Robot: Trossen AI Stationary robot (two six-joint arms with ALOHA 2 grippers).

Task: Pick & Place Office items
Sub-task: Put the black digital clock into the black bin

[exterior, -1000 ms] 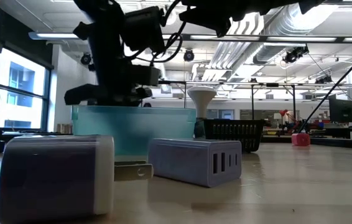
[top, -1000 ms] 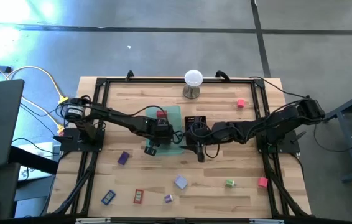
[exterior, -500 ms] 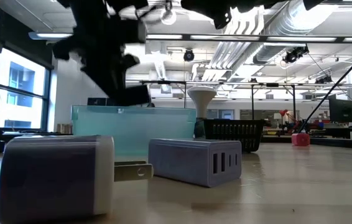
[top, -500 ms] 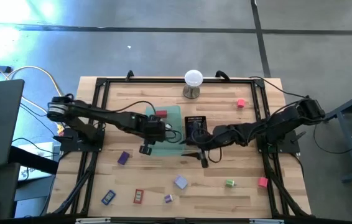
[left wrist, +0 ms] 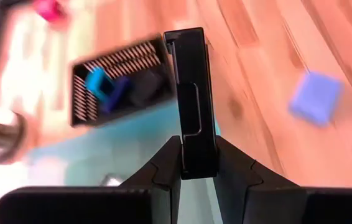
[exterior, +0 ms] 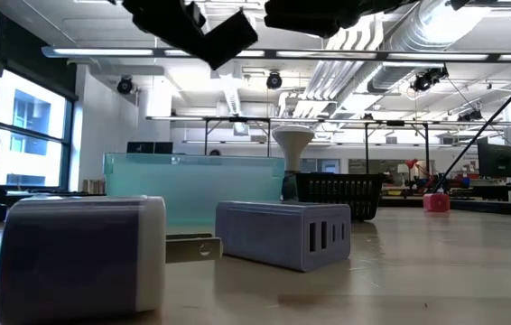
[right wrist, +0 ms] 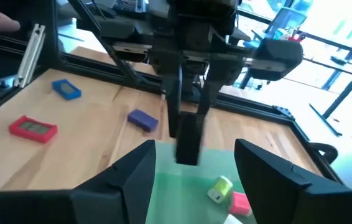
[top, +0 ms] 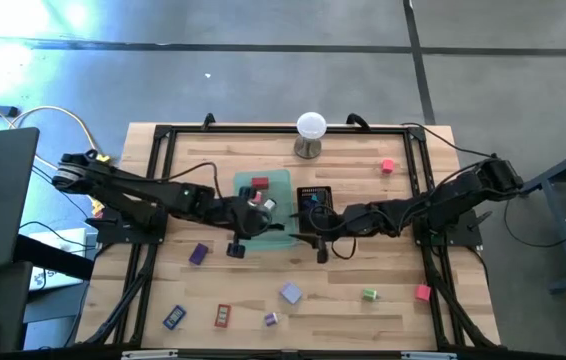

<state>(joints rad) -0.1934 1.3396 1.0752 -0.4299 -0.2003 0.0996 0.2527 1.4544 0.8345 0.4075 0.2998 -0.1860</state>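
While a long black block (left wrist: 190,112) is pinched upright in the left gripper (top: 235,240) fingers above the green tray (top: 281,236), right gripper (top: 321,243) fingers are spread wide opp., empty.

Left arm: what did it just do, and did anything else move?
The left gripper lifted up out of the green tray and drew back toward its own side. A small pale piece now shows in the tray where the gripper was. The right gripper, open, and the red piece stayed about where they were.
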